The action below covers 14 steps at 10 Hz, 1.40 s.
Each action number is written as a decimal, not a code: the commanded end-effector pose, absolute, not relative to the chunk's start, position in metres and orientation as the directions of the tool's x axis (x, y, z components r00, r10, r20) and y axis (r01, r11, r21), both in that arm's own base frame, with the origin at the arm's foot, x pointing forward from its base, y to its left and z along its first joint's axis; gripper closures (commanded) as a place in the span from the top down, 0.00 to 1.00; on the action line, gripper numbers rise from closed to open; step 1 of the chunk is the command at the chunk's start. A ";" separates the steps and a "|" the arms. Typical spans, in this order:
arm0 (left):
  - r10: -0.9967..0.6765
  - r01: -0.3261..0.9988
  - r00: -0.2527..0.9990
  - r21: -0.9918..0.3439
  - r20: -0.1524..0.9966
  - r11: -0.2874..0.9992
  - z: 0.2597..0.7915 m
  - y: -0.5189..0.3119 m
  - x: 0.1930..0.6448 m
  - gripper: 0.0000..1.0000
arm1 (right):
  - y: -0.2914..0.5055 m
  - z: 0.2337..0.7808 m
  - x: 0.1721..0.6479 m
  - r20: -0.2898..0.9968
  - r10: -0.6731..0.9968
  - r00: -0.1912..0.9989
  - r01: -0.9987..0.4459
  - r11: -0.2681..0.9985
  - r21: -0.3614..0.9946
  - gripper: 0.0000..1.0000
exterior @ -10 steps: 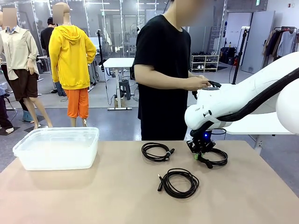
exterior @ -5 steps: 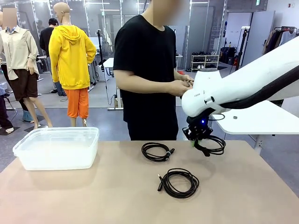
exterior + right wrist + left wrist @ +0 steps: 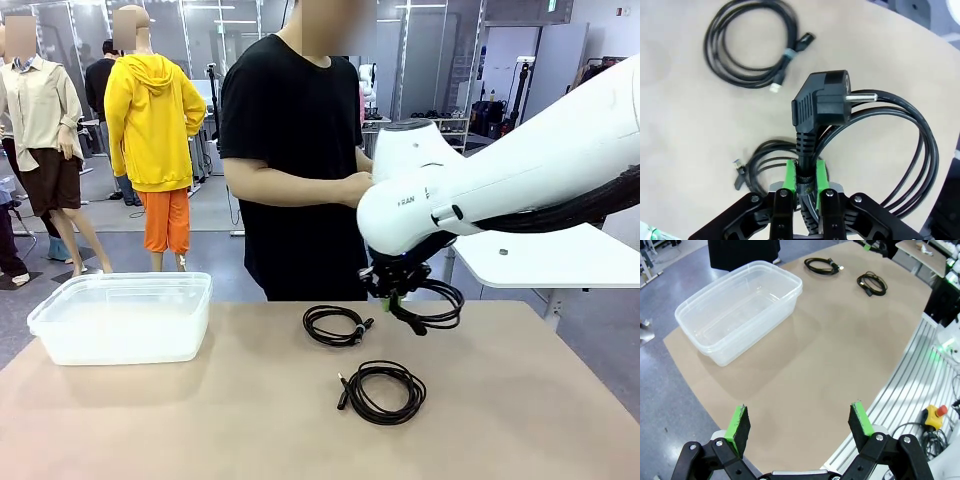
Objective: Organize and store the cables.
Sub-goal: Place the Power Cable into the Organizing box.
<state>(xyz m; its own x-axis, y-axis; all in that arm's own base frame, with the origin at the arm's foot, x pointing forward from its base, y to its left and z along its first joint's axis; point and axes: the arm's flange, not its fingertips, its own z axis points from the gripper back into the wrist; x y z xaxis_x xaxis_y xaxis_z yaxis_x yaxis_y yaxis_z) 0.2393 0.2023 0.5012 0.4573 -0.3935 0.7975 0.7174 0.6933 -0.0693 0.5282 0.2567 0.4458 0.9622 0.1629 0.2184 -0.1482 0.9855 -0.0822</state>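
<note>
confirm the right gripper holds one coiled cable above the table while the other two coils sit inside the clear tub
Not quite: the far coil and the near coil lie on the table, outside the clear tub, as the front view shows. The right gripper does hold one coiled cable above the table.

The cables (image 3: 822, 102) are black, the table (image 3: 200, 420) tan.

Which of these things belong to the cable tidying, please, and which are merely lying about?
Job: power cable in the right gripper; far coiled cable; near coiled cable; clear bin, probably for storage.
Lying about: white side table; emergency-stop button.
</note>
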 end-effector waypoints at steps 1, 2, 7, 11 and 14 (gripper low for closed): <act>-0.401 0.733 0.439 -0.063 0.804 0.677 0.502 0.204 0.238 1.00 | 0.296 0.450 0.521 0.285 0.203 0.937 -0.177 0.978 -0.113 0.19; -0.401 0.733 0.439 -0.063 0.804 0.677 0.502 0.204 0.238 1.00 | 0.329 0.447 0.518 0.281 0.259 0.924 -0.239 0.965 -0.104 0.19; -0.401 0.733 0.439 -0.063 0.804 0.677 0.502 0.204 0.238 1.00 | 0.450 0.399 0.497 0.244 0.451 0.858 -0.456 0.889 -0.039 0.19; -0.401 0.733 0.439 -0.063 0.804 0.677 0.502 0.204 0.238 1.00 | 0.470 0.360 0.495 0.202 0.479 0.854 -0.494 0.869 0.024 0.19; -0.401 0.733 0.439 -0.063 0.804 0.677 0.502 0.204 0.238 1.00 | 0.478 0.335 0.493 0.168 0.475 0.864 -0.489 0.870 0.059 0.19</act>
<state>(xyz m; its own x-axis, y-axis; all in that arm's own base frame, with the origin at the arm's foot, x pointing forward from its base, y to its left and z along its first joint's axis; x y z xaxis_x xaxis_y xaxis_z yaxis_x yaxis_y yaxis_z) 0.2393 0.2018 0.5017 0.4583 -0.3962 0.7956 0.7175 0.6932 -0.0681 0.4913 0.4762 0.3348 0.8685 0.4696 0.1588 -0.4792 0.8773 0.0267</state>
